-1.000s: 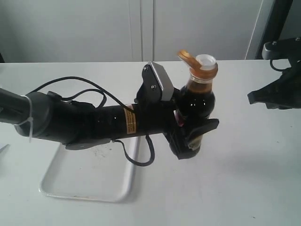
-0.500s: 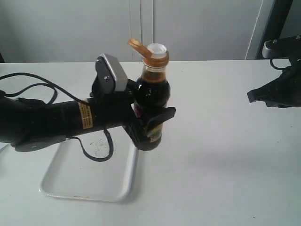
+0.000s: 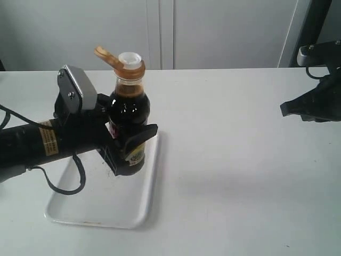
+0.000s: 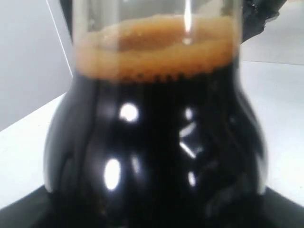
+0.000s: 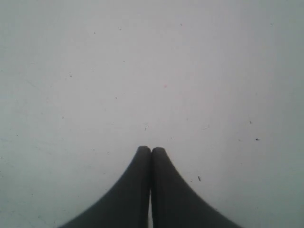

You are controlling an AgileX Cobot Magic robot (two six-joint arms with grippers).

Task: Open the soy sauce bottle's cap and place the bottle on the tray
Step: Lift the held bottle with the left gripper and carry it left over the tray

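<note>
The soy sauce bottle [image 3: 129,112] stands upright over the white tray [image 3: 144,205], held by my left gripper [image 3: 130,152], which is shut on its lower body. Whether its base touches the tray I cannot tell. Its golden-brown cap [image 3: 106,56] is flipped open on its hinge, baring the white spout [image 3: 129,58]. In the left wrist view the bottle's dark body [image 4: 152,156] and foamy liquid line fill the picture, hiding the fingers. My right gripper [image 5: 151,149] hovers over bare table with its fingers pressed together, and shows as a black shape [image 3: 311,109] at the right edge of the exterior view.
The left arm [image 3: 32,146] with its cable lies across the tray's left part. White table [image 3: 234,176] stretches between the tray and the right arm. Cabinet doors stand behind the table.
My left gripper has carried the bottle leftward, from right of the tray to above the tray's right part. The cap stays open. The right arm has not moved.
</note>
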